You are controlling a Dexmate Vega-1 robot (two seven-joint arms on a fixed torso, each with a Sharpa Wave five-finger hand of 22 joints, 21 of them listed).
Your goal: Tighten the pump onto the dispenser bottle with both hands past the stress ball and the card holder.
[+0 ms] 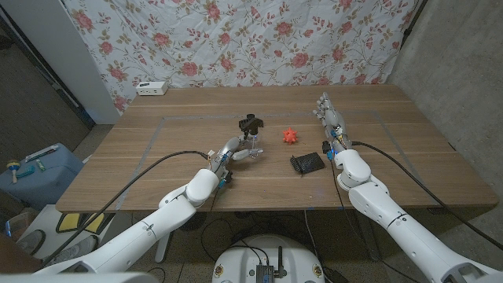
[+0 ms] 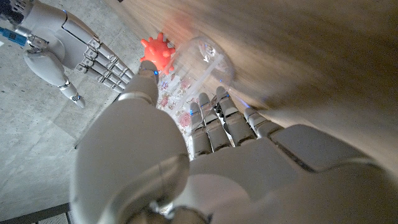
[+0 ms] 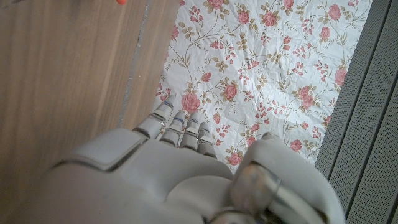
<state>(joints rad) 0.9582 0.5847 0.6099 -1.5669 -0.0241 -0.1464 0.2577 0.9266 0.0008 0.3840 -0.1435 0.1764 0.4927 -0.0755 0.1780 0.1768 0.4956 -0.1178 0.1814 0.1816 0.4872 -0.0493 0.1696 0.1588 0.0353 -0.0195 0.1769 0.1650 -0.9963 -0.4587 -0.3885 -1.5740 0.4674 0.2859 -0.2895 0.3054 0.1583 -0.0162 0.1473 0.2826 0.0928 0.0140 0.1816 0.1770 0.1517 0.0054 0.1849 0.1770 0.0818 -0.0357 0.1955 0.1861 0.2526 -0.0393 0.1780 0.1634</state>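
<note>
Noted on the wooden table [image 1: 157,169]: an orange spiked stress ball [image 1: 291,135] just right of centre, and a dark mesh card holder [image 1: 306,163] nearer the front edge, just below and right of the ball — both lying between the two hands, apart from each other. Seen at the far left corner: a white power strip [image 1: 152,88], against a floral cloth backdrop [image 1: 236,43]. Beside the table on the floor at left, a blue container [image 1: 35,173]. No readable writing or brand found on any item. Dispenser bottle [image 1: 250,145] — clear body, upright, left of the ball, with black pump [image 1: 250,123] seated on top. Left hand [image 1: 228,153] reaching in from the lower left, fingers curled round the bottle's lower body and touching it; confirmed in the left wrist view, with fingers [image 2: 214,121] against the clear bottle and the ball just past it. Right hand [image 1: 330,118] held well right of the bottle, beyond ball and holder, fingers straight and extended away from the robot, gripping nothing, standing on edge above the table.
</note>
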